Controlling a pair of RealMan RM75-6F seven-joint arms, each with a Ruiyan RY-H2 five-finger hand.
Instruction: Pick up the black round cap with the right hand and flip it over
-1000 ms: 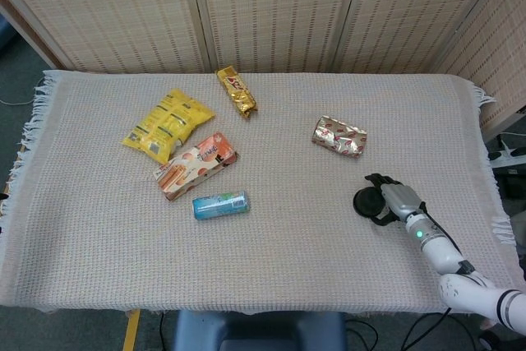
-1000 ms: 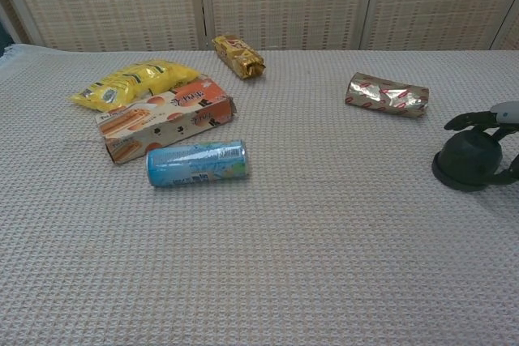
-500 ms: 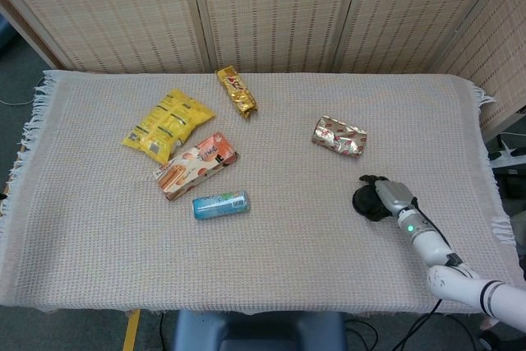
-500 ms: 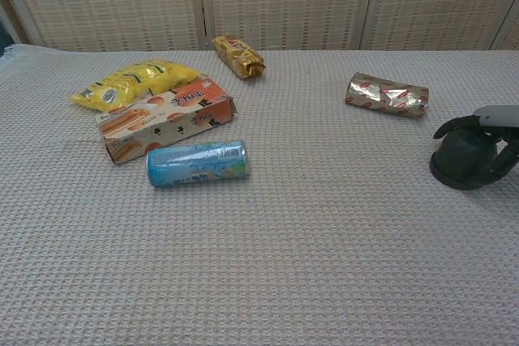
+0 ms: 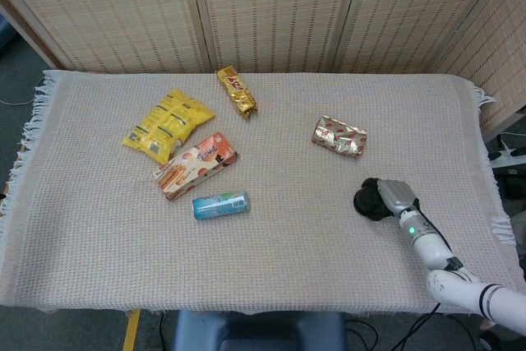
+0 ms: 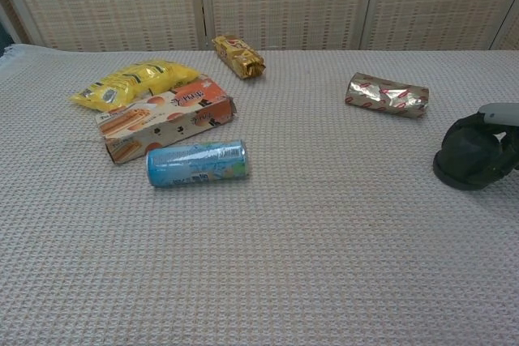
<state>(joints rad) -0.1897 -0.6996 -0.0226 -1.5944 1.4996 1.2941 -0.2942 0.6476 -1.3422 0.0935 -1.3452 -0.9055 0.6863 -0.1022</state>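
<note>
The black round cap (image 5: 366,200) sits on the woven cloth at the right side of the table. My right hand (image 5: 392,196) lies over it from the right, its dark fingers curled down around the cap's top and sides. In the chest view the cap (image 6: 462,169) shows at the right edge, its base still on the cloth, with the right hand (image 6: 493,137) wrapped over it and partly cut off by the frame. My left hand is in neither view.
A silver patterned packet (image 5: 339,136) lies just beyond the cap. Further left are a blue can (image 5: 220,204), an orange box (image 5: 196,164), a yellow bag (image 5: 168,123) and a gold bar (image 5: 236,91). The cloth's right edge (image 5: 491,178) is close to the hand.
The right hand's fingers, spread around the cap a second ago, have closed in over it. The cap has stayed in about the same spot.
</note>
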